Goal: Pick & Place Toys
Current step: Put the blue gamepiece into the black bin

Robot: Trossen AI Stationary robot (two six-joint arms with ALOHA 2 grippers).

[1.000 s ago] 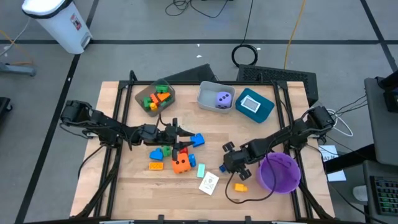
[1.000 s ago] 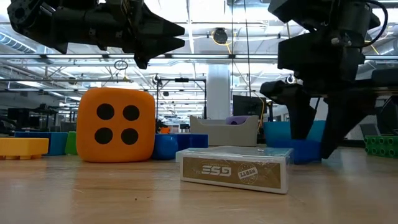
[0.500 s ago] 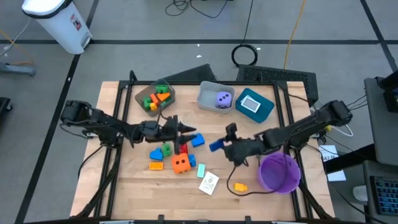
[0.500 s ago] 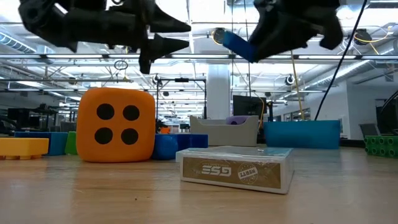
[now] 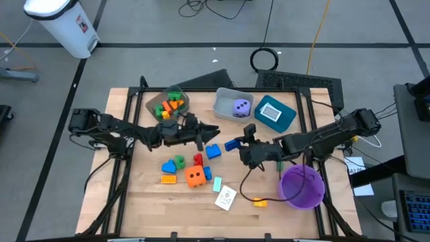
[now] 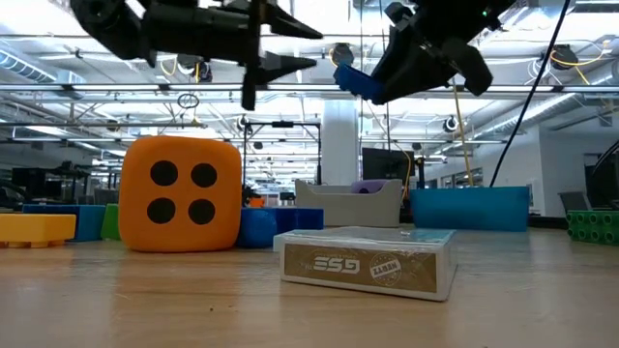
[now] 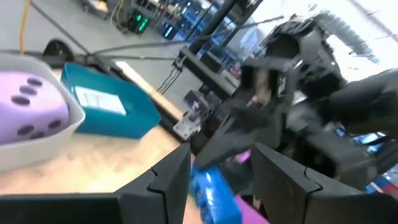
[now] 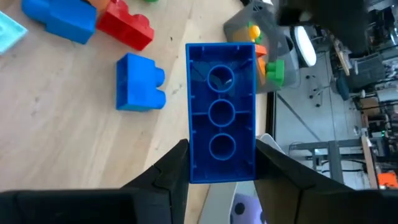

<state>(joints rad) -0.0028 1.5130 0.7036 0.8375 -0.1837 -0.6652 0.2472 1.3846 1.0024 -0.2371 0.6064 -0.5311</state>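
A light wooden table (image 5: 141, 202) on a dark frame stands on a grey floor marked with dark tape lines; a white waste bin (image 5: 64, 23) sits off the far left corner and a coil of black cable (image 5: 265, 59) lies on the floor behind the table. Seen from table height, the room beyond is a large hall with ceiling trusses and strip lights. Along the table's far edge stand a brown bin (image 5: 168, 104) of mixed blocks, a grey bin (image 5: 225, 107) with the purple die (image 5: 241, 107) in it, and a teal bin (image 5: 275, 113) holding a white-blue card. The right gripper (image 5: 236, 144) is raised over the middle of the table, its jaws clamped on the long sides of a long blue block (image 8: 221, 112); the block's hollow underside with three round sockets faces the wrist camera, and its long axis runs along the fingers, pointing away from the wrist toward the left arm. The left gripper (image 5: 213, 130) hovers just beside it, fingers parted and holding nothing, tips aimed at the blue block. Below them on the table lie a small blue block (image 5: 213, 151), a red block (image 5: 197, 160), the orange die (image 5: 195, 177) with four dots facing the low camera, a boxed deck of cards (image 6: 368, 261) and a purple round bowl (image 5: 301, 186) near the right edge.
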